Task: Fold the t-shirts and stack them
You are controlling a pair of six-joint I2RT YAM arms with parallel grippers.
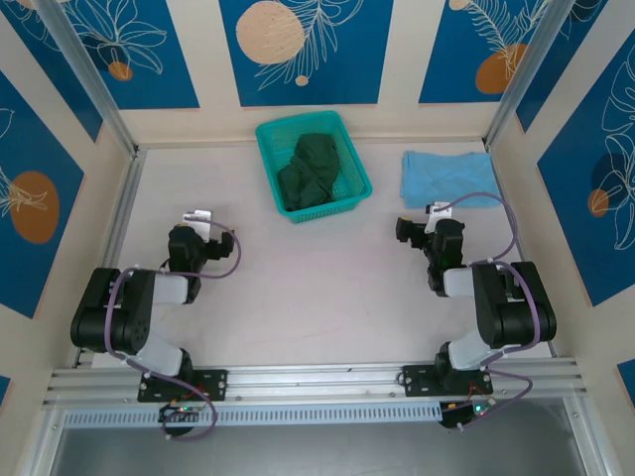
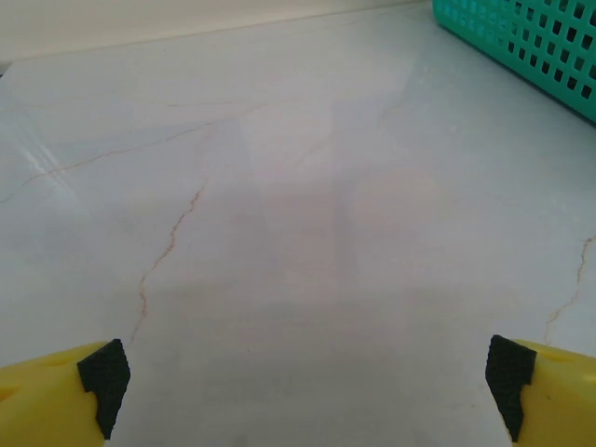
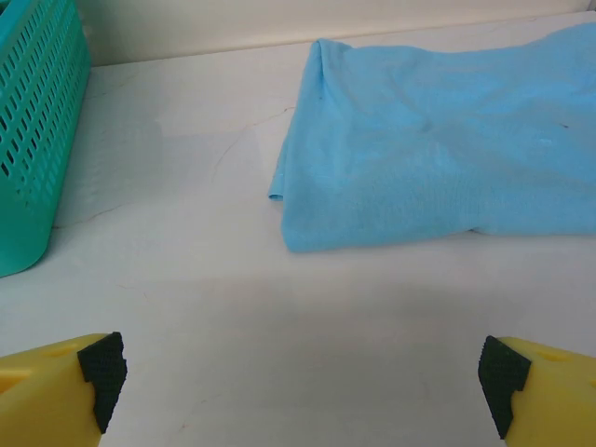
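dk green t-shirt point(image 1: 313, 167) is being contained, crumpled, in teal basket point(image 1: 298, 119), top centre; blue t-shirt point(image 1: 448, 178) is lying folded on counter point(image 1: 317, 268), upper right. left end effector point(image 2: 305, 384) & right end effector point(image 3: 303, 380) are being held apart, empty.

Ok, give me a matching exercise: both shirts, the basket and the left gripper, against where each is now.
1 dark green cloth t-shirt
2 sky-blue folded cloth t-shirt
3 teal plastic mesh basket
4 left gripper

A lying on the white table, far right
B bunched inside the basket
C open, over a bare patch
D far middle, shirt inside

Pairs: 1-B, 2-A, 3-D, 4-C.
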